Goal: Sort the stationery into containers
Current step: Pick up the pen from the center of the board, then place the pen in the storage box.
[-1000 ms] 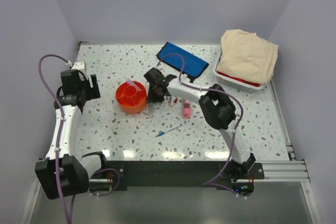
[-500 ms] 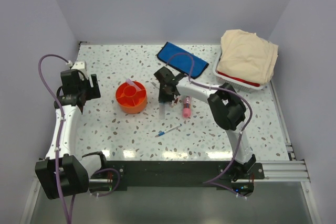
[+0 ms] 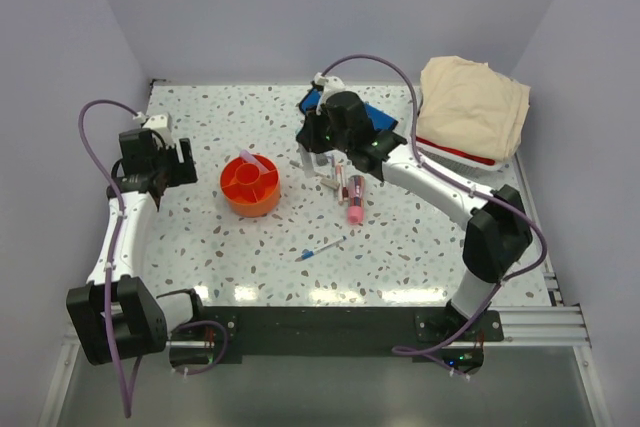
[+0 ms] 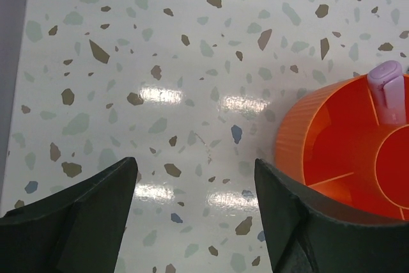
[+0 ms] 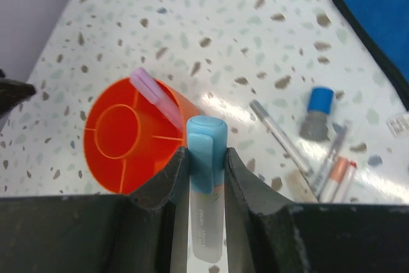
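My right gripper (image 3: pixel 318 159) (image 5: pixel 206 158) is shut on a blue-capped marker (image 5: pixel 207 148) and holds it above the table, just right of the orange tub (image 3: pixel 250 187) (image 5: pixel 124 139) (image 4: pixel 345 151). A lilac marker (image 3: pixel 252 160) (image 5: pixel 156 97) (image 4: pixel 388 91) stands in the tub. On the table lie a blue-capped stick (image 5: pixel 316 114), a thin grey pen (image 5: pixel 281 135), two pens (image 3: pixel 340 183) (image 5: pixel 335 169), a pink tube (image 3: pixel 355 211) and a blue-tipped pen (image 3: pixel 320 249). The blue pouch (image 3: pixel 378 125) (image 5: pixel 377 17) lies behind. My left gripper (image 3: pixel 172 169) (image 4: pixel 195 222) is open and empty, left of the tub.
A white basket with a white rim (image 3: pixel 455 153), covered by a beige cloth (image 3: pixel 472 102) over a red one, stands at the back right. Lilac walls close in the table on the left, back and right.
My right gripper has risen from the table with the blue-capped marker and drawn back and right, away from the tub. The left arm shifted only slightly.
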